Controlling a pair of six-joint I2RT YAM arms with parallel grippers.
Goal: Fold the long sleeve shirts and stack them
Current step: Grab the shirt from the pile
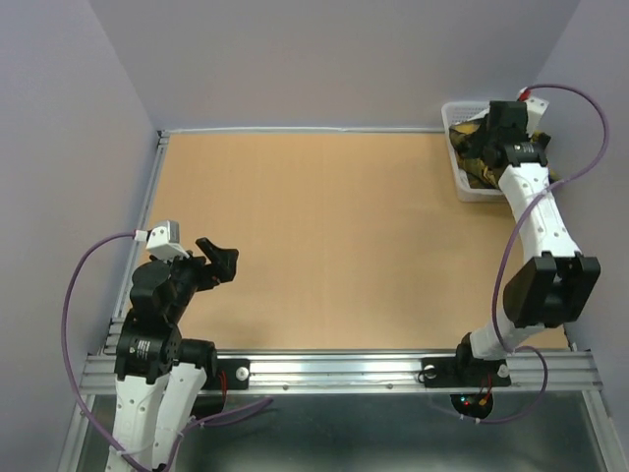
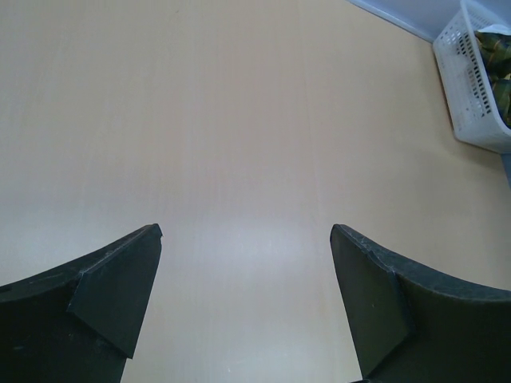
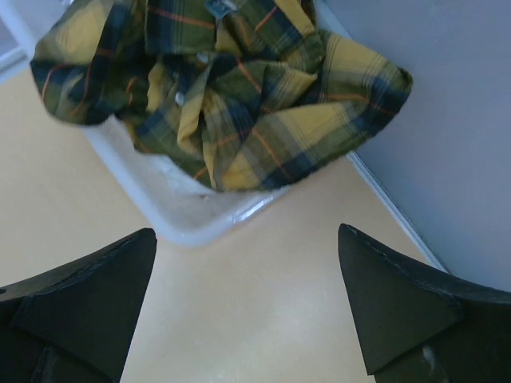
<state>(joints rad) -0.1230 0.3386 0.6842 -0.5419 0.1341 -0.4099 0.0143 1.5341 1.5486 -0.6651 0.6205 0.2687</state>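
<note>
right now the left gripper [image 1: 218,258] hangs high over the near-left part of the table [image 1: 324,226], jaws spread wide w/ nothing btwn them. its wrist view shows only bare light wood past the two dark fingers [image 2: 120,287].

the right arm reaches to the far-right corner, where a white slotted basket [image 1: 474,193] sits on the table right by the wall. the right gripper [image 1: 488,138] is above that basket, jaws also wide apart and gripping nothing. in its wrist view the fingers [image 3: 96,295] frame bare tabletop and the basket's corner, and the cloth lies beyond the tips, not touching them.

the plaid shirt [image 3: 239,104] is crumpled in the basket, yellow w/ dark green/black checks and thin orange lines. it's bunched up, unfolded, and some fabric spills over the rim on the wall side. a couple of small white buttons show near the middle of the heap. can't tell if more shirts lie under it.

a purple cable [image 1: 84,285] loops from each wrist cam.
</note>
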